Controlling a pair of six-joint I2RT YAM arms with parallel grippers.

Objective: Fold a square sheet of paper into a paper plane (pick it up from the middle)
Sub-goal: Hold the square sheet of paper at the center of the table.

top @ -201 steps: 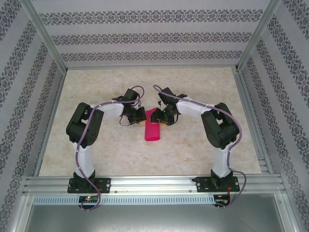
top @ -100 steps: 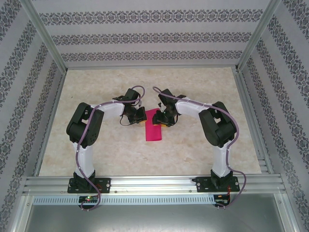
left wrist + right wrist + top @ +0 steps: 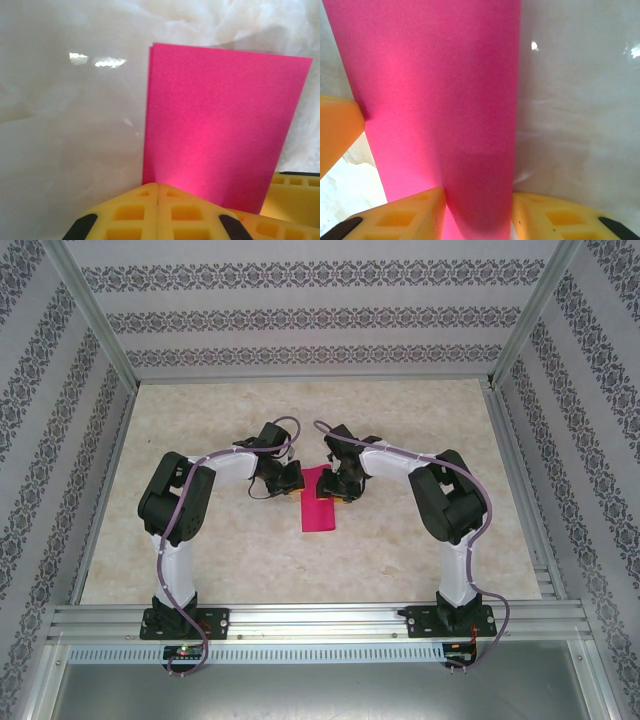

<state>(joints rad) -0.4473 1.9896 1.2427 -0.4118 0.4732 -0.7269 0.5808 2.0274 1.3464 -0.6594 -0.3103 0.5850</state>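
Lying folded double, the square sheet of paper [image 3: 319, 512] looks light and floppy, best pinched at an edge; left gripper [image 3: 157, 189] closed tight, right gripper [image 3: 479, 202] half-open astride it.

A lab robot cell: pale marble-look worktop [image 3: 200, 410] under the left pincer [image 3: 295, 486], aluminium rails [image 3: 300, 620] framing it, patterned wall panels [image 3: 300, 315] beyond and to both sides.

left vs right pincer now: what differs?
Left pincer is shut, fingertips together at the paper's edge; right pincer is open, paper running between its fingers. Left sits at the paper's left, right at its right. Both have yellow fingers.
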